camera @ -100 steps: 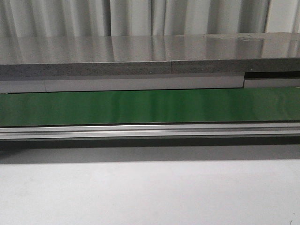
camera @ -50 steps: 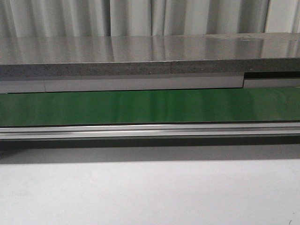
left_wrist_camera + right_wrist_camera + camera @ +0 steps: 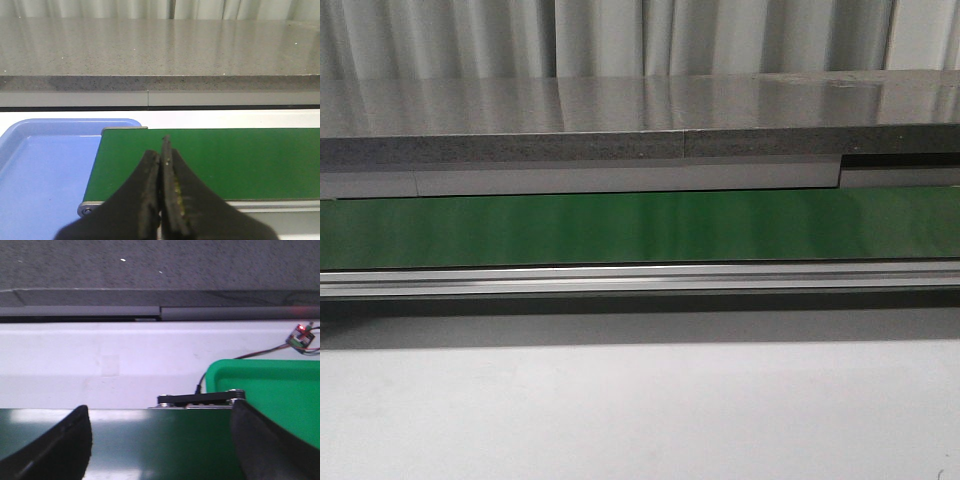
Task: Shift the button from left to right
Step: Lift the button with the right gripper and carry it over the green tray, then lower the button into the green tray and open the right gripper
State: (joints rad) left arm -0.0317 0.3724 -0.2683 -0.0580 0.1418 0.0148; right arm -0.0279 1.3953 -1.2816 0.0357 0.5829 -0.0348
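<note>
The button is not in any view. My left gripper (image 3: 161, 156) is shut with nothing between its black fingers; it hovers over the near left end of the green conveyor belt (image 3: 225, 160). My right gripper (image 3: 160, 440) is open and empty, its two black fingers (image 3: 60, 445) spread wide above the right end of the belt (image 3: 160, 445). Neither gripper shows in the front view, where the belt (image 3: 640, 228) runs bare across the whole picture.
A blue tray (image 3: 45, 170) lies at the belt's left end. A green tray (image 3: 280, 395) lies at its right end, beside a black end bracket (image 3: 200, 400) and a small wired circuit board (image 3: 301, 335). A grey stone ledge (image 3: 640, 130) runs behind the belt.
</note>
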